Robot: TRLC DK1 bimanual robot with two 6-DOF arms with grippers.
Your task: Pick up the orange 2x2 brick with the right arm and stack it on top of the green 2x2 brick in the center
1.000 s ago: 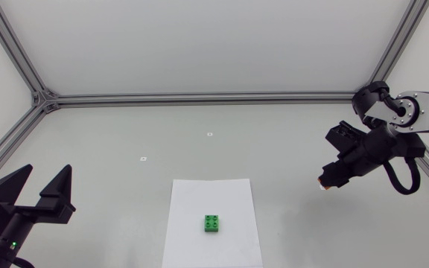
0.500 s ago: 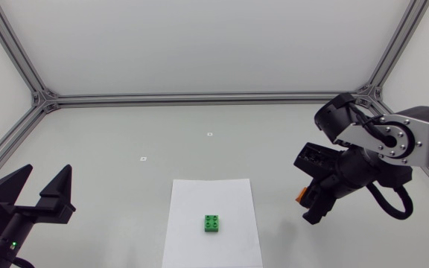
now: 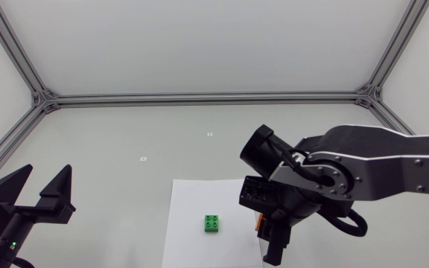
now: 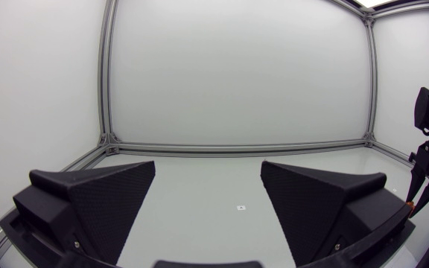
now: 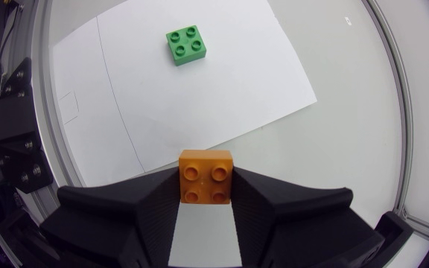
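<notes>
Right pincer (image 5: 205,190) with studded orange brick (image 5: 207,175), now centreward.

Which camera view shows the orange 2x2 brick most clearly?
The right wrist view: the orange 2x2 brick shows its whole studded top, held in the right gripper. The head view gives only an orange sliver at that arm's gripper. The left wrist view shows it too small to tell.

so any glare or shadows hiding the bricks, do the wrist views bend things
Head view: soft even light, no glare or hard shadow, green 2x2 brick plain on the paper. Right wrist view: fisheye bows the table edge, yet the orange 2x2 brick shows unshadowed. Left wrist view: same bowing.
</notes>
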